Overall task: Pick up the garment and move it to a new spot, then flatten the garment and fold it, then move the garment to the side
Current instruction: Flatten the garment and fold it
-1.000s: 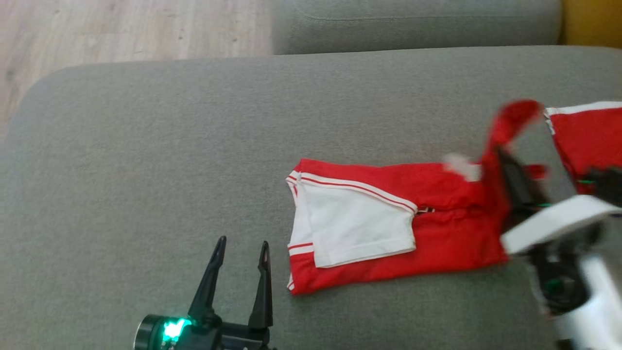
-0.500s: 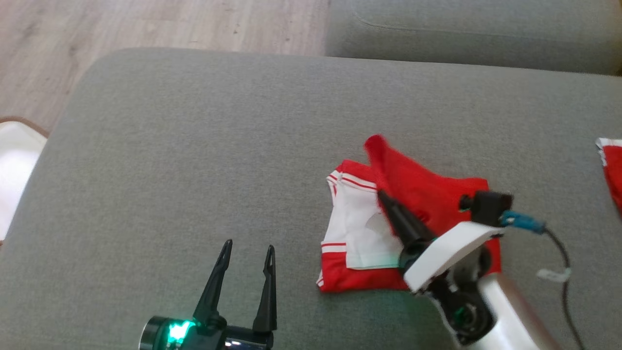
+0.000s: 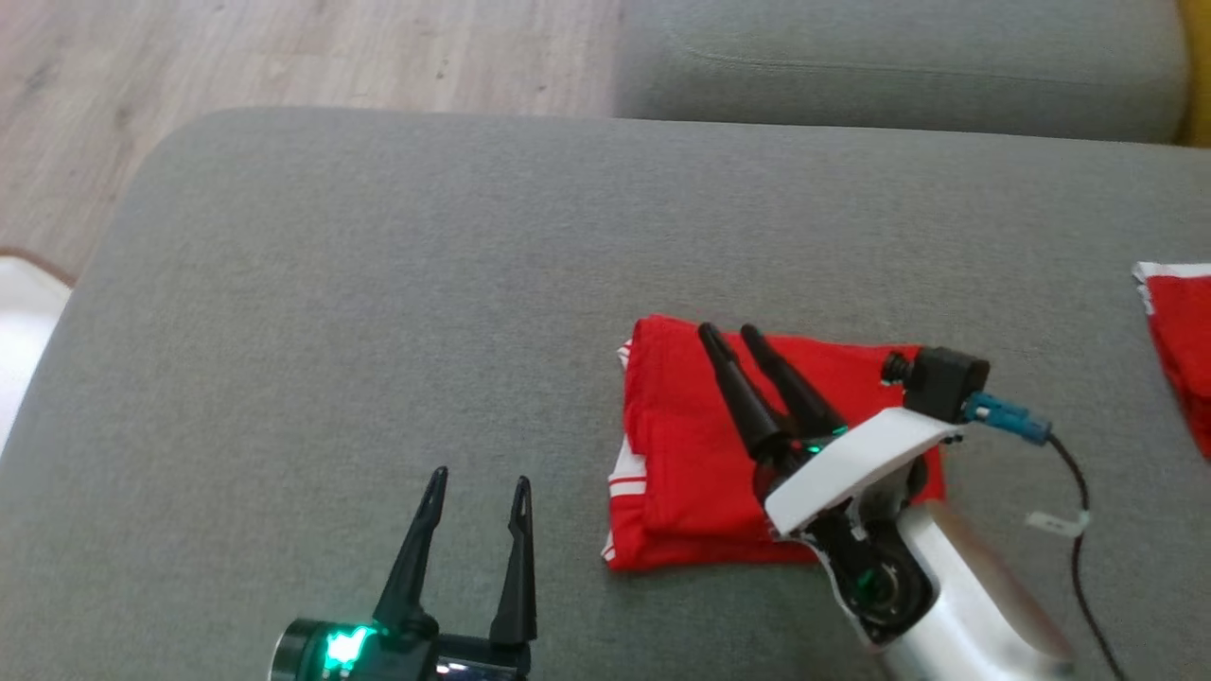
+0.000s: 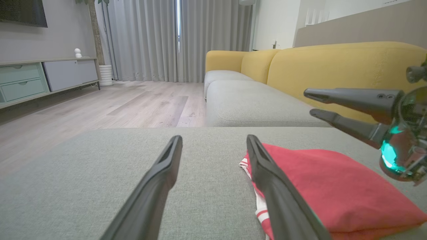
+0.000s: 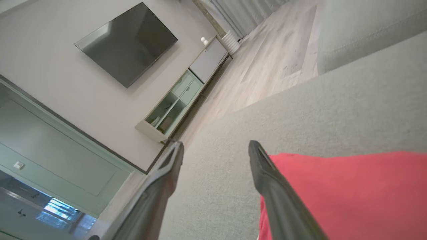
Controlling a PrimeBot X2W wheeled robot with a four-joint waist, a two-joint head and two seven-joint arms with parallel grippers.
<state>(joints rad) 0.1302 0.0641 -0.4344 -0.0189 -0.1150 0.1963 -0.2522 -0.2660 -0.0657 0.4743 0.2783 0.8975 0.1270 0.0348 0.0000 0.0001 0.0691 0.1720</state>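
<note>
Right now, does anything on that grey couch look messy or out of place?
Only slightly: on the folded red garment the layers don't line up; a white-striped edge peeks out lower left. Another red cloth lies far right.

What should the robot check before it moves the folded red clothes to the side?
1. Right gripper holding nothing: ok, its fingers are apart above the garment.
2. Left gripper open and free: ok, it is beside the garment, not touching it.
3. Garment folded: ok, a red layer lies on top and a striped edge peeks out at its left.
4. Hidden layers lying flat: cannot tell.
5. Room on the sofa cushion to move it: ok, there is plain grey cushion to its left.
6. Second red garment out of the way: ok, it lies apart at the right edge.
</note>
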